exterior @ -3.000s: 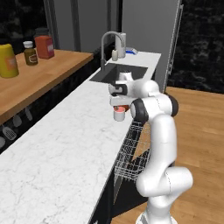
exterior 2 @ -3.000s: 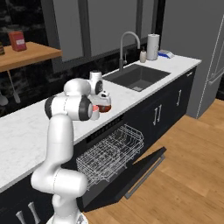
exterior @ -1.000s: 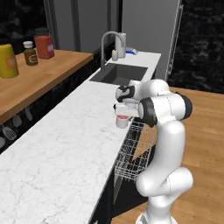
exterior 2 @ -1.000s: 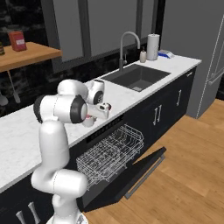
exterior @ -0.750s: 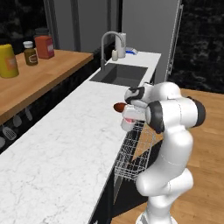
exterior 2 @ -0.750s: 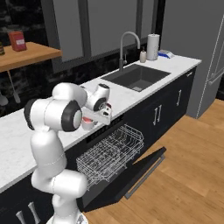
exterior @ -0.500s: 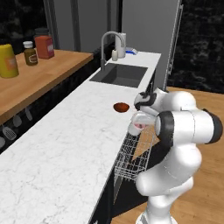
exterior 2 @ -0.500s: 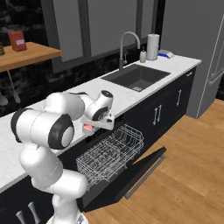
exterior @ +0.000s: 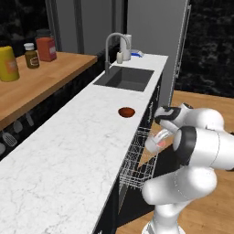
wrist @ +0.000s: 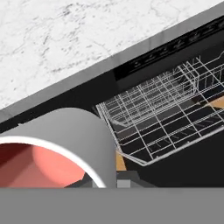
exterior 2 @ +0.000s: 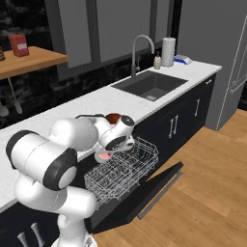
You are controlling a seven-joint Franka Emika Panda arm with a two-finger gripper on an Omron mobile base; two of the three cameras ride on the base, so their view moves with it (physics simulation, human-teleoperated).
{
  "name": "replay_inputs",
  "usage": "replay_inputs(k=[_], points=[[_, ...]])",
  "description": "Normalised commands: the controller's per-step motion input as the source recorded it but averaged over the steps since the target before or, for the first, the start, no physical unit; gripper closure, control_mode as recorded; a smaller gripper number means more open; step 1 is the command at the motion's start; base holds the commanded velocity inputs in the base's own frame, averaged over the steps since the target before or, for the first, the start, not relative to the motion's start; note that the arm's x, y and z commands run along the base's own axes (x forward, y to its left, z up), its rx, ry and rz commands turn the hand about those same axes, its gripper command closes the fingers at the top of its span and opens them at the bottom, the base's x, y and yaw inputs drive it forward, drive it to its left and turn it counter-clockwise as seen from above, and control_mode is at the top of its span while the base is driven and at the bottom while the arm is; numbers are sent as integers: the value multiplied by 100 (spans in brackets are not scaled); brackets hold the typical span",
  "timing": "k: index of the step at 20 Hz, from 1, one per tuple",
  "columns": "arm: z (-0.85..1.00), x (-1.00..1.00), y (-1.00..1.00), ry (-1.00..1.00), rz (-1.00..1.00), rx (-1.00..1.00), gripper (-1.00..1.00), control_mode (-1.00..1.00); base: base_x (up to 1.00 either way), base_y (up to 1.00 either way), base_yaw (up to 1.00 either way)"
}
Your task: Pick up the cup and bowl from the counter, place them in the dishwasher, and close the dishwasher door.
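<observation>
Arm has swung off the white marble-veined table (exterior: 68, 155) in the last second and dropped over the silver wire pull-out rack (exterior 2: 123, 171) of the open black dishwasher (exterior 2: 140, 193). Pincer (exterior: 157, 140) is clenched on the small pale cup with pinkish-red inside (wrist: 57, 153), now tipped on its side just above the rack. Not yet ready for release. The dark red-brown shallow bowl (exterior: 126, 111) sits on the table near the sink, untouched; flat black door (exterior 2: 144, 190) is down.
</observation>
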Motion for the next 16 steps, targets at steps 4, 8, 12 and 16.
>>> replay_inputs(k=[4, 8, 12, 16], points=[[-23, 2, 0, 1, 29, -9, 100, -100, 0, 0, 0], [-56, 35, 4, 5, 22, -15, 100, -100, 0, 0, 0], [-70, 23, 0, 1, 19, -12, 100, -100, 0, 0, 0], [-60, 4, -1, -7, 11, -5, 100, -100, 0, 0, 0]])
